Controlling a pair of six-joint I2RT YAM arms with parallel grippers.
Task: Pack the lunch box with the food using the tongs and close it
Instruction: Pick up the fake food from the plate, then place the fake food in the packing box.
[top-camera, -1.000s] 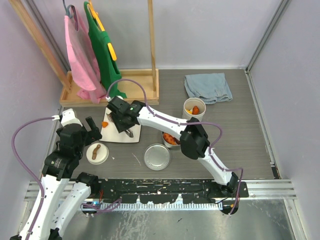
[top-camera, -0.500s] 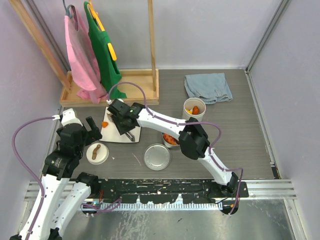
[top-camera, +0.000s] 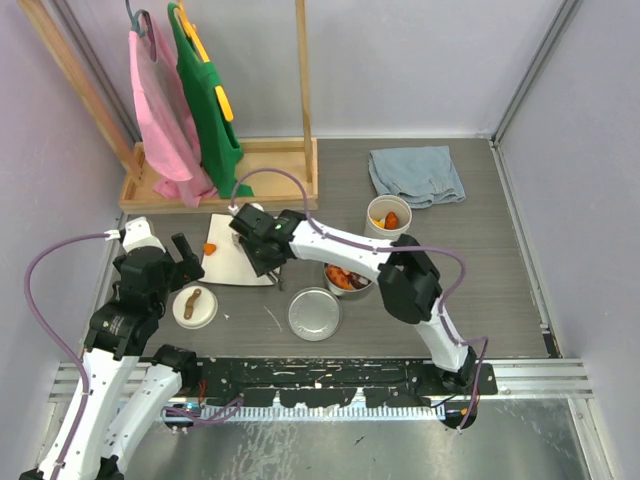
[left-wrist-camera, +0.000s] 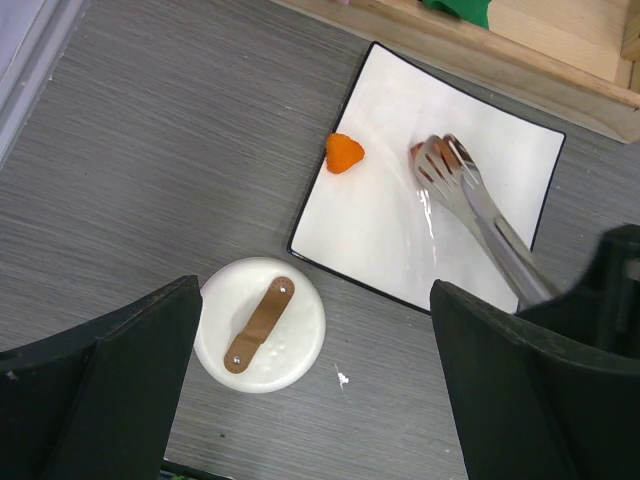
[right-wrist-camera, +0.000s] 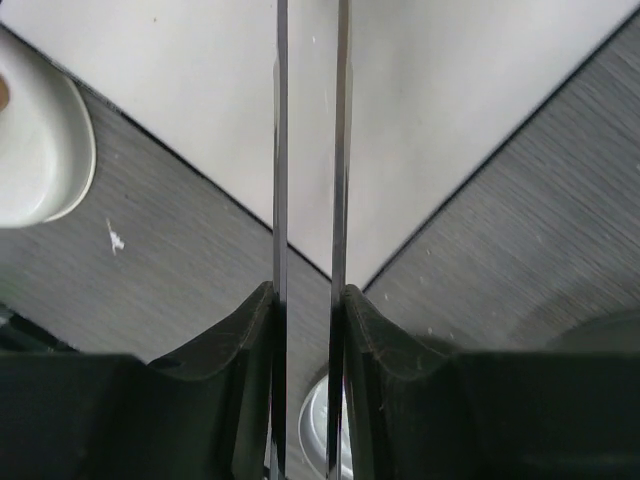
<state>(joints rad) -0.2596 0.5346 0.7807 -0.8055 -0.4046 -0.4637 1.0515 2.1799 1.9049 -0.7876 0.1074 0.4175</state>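
Over the near edge of the white plate (right-wrist-camera: 420, 90), the right gripper (right-wrist-camera: 308, 330) is closed on the tongs (right-wrist-camera: 281, 150). One finger presses against the outside of each thin arm, so the two arms run almost parallel with only a narrow gap between them. Seen from the left wrist, the spoon-shaped tips reach over the middle of the plate. A small red-orange piece (left-wrist-camera: 418, 152) shows right at the tips; whether it is pinched cannot be told. Another orange piece (left-wrist-camera: 344, 153) sits at the plate's left edge, apart from the tips.

The left gripper (top-camera: 185, 258) hangs with its jaws wide apart and nothing between them, above the table near the white lid (left-wrist-camera: 262, 322). That lid lies flat with its brown handle up, close to the plate's corner but not touching it.

Right of the plate, the steel tin (top-camera: 342, 291) holds orange and red pieces and is partly hidden by the right arm. Its flat steel lid (top-camera: 315, 313) lies on the table just in front of it. The white tub (top-camera: 371, 222) stands uncovered behind the tin, with an orange piece inside. Farther back lie a blue cloth (top-camera: 416, 173) and a wooden rack (top-camera: 270, 160) hung with pink and green fabric.
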